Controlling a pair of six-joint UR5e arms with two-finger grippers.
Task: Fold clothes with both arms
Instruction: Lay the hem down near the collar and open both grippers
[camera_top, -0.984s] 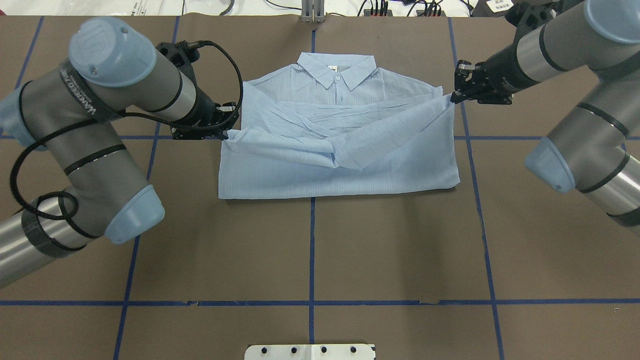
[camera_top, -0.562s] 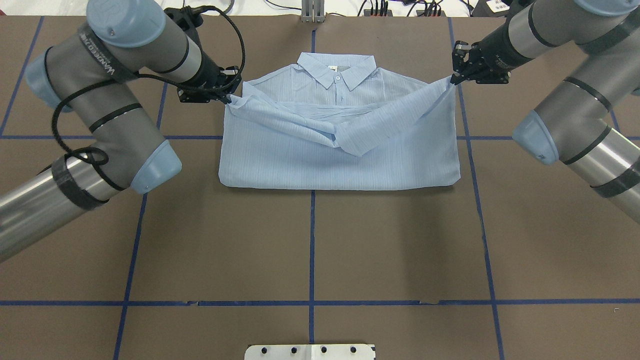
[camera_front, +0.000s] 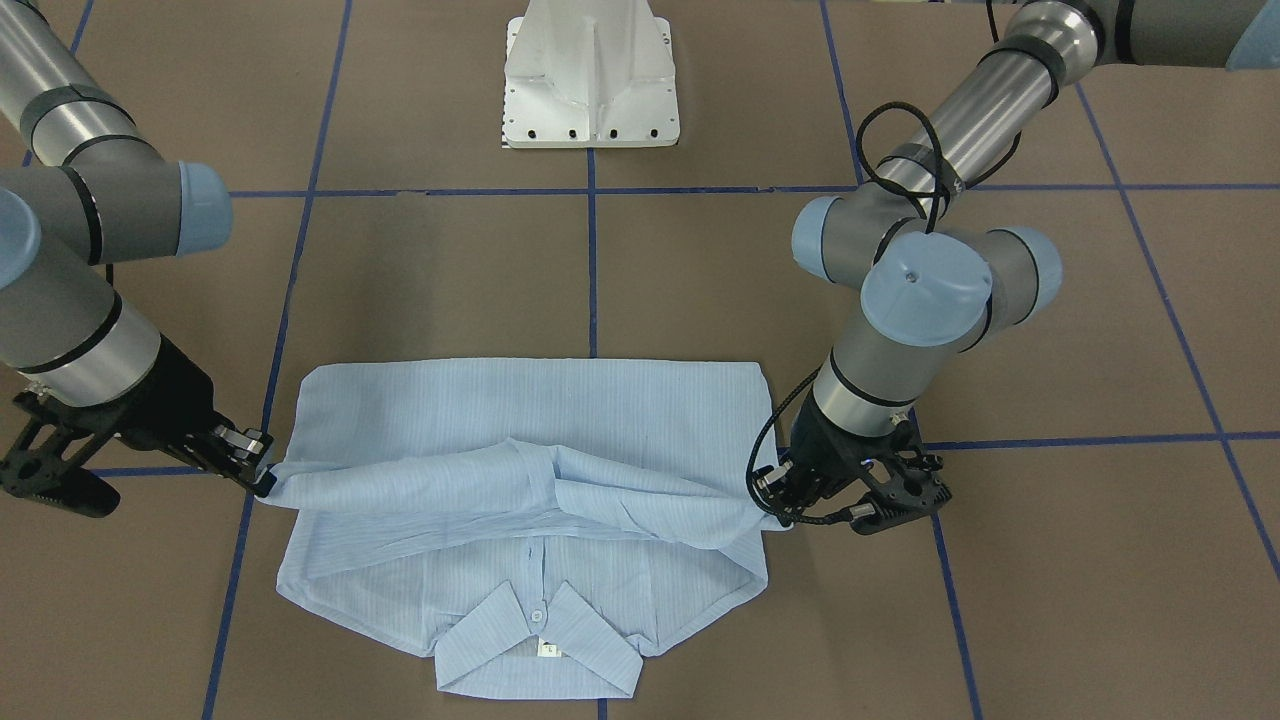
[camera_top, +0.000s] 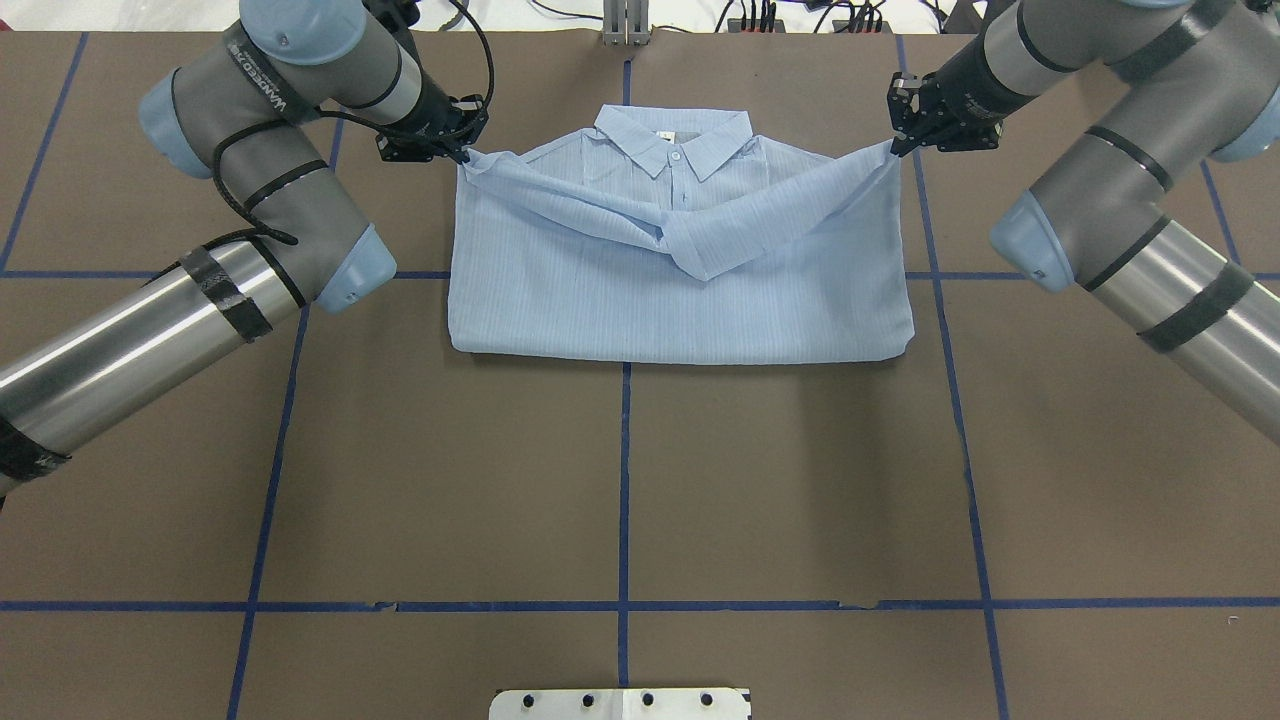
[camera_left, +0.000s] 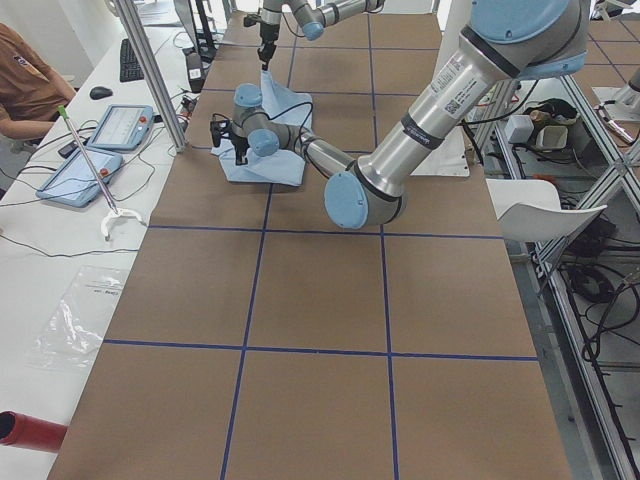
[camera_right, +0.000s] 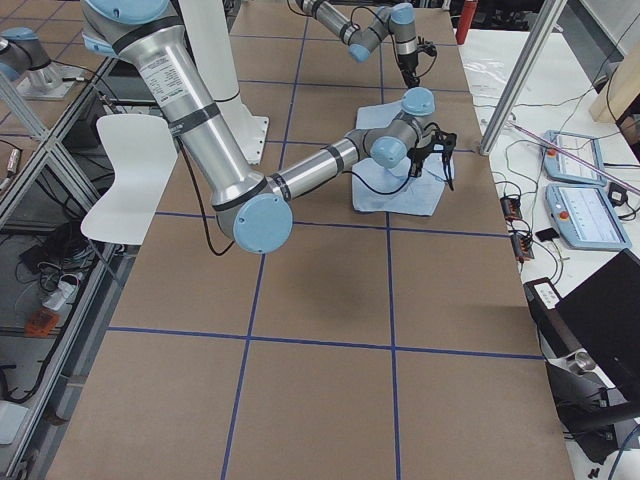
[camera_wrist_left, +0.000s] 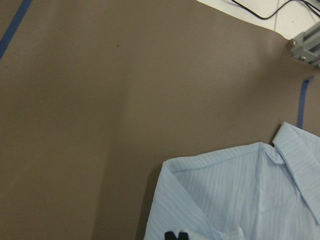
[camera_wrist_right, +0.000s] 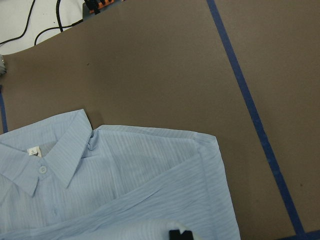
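You have the shirt (camera_top: 680, 310) lying flat on the brown table (camera_top: 800, 480), on the far side from the robot's base. It straddles the centre blue tape line (camera_top: 623, 480), and its collar (camera_top: 625, 130) points away from the robot. The left gripper (camera_top: 462, 152) is pinched closed on the left corner of the shirt's lifted bottom hem. The right gripper (camera_top: 893, 148) is closed in the same way on the right corner of the hem. Between the grips the hem sags in one piece over the chest just below the collar. In the front-facing view the held cloth sits slightly raised above the layer under it. The shirt's near edge is a straight fold.
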